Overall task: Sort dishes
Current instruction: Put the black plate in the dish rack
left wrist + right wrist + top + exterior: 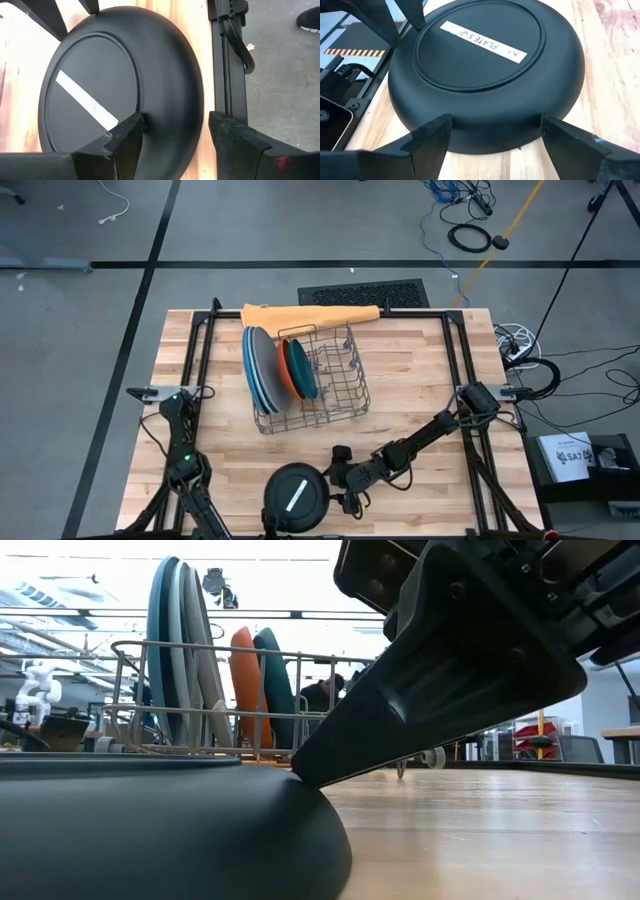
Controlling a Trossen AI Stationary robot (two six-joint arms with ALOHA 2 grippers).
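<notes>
Black jointed arms (425,435), wedge-shaped dark fingers (427,137)

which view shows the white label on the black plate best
The right wrist view: the white label on the upturned black plate lies across the upper middle, its printing showing. The left wrist view shows it as a plain diagonal strip, the high view as a thin stripe. The low view shows only the plate's dark rim, no label.

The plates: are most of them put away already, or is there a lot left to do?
Mostly done. Three large plates, an orange plate and a teal plate stand upright in the wire rack. In hand: the black plate, face down at the table's near edge, with the left gripper and right gripper open around its rim, neither lifting it. Left: get that plate into the rack.
</notes>
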